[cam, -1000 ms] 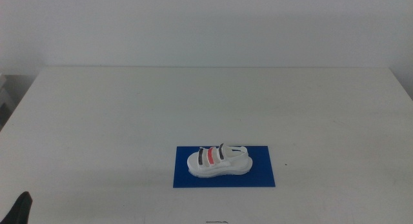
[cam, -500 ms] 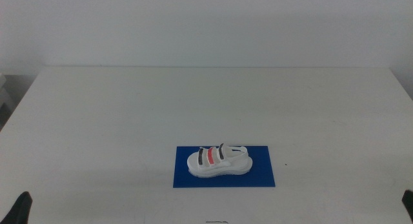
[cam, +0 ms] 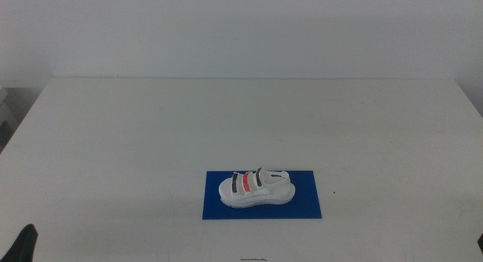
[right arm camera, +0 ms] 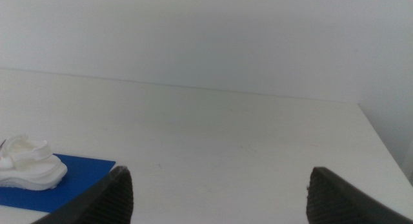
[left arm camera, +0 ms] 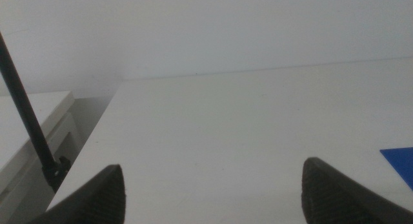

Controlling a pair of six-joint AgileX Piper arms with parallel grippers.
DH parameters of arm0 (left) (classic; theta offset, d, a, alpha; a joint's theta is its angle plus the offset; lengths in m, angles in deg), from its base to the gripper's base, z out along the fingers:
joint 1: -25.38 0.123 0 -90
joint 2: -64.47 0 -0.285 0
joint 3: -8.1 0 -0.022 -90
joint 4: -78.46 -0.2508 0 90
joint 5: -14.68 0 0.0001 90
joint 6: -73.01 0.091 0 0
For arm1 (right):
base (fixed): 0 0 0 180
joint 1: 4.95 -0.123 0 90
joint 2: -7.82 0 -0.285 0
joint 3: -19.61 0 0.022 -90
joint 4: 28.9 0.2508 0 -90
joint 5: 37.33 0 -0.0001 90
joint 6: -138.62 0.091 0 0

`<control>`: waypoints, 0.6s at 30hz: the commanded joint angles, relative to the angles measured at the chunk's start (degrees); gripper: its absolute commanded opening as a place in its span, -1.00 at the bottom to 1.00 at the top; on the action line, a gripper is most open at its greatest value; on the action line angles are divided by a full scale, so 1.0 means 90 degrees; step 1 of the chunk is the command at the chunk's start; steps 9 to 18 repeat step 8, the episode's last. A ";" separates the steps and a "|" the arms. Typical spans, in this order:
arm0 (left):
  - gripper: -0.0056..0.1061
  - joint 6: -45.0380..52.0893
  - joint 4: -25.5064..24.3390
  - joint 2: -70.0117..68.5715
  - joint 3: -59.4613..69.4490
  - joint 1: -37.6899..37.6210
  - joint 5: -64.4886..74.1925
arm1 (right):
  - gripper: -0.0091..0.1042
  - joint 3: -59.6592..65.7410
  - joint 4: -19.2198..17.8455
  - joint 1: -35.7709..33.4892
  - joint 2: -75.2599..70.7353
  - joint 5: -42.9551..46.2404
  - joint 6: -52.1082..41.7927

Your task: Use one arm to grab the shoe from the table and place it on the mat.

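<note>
The white sandal [cam: 256, 188] with dark and red straps lies on the dark blue mat [cam: 308, 204] near the front middle of the white table [cam: 226, 118]. It also shows in the right wrist view [right arm camera: 29, 162], resting on the mat [right arm camera: 71, 179]. No large arm is over the table. The left gripper [left arm camera: 213, 188] is open and empty, back at the front left; its tip shows in the middle view [cam: 23, 245]. The right gripper [right arm camera: 219, 192] is open and empty, back at the front right, apart from the shoe.
A corner of the mat shows in the left wrist view [left arm camera: 401, 161]. A thin black pole stands beside the table's left edge. A white wall stands behind the table.
The shoe and mat have not moved. The left gripper tip has stayed still at the bottom left corner. The right gripper tip has come into the middle view.
</note>
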 commanded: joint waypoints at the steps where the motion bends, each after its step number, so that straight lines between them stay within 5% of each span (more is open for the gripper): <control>1: 0.78 -0.0098 0.0055 -0.0119 -0.0021 -0.0023 -0.0526 | 0.68 -0.0094 -0.0037 0.0036 -0.0126 0.0402 -0.0022; 18: 0.78 -0.0098 0.0055 -0.0119 -0.0021 -0.0023 -0.0526 | 0.68 -0.0094 -0.0037 0.0036 -0.0185 0.0385 -0.0022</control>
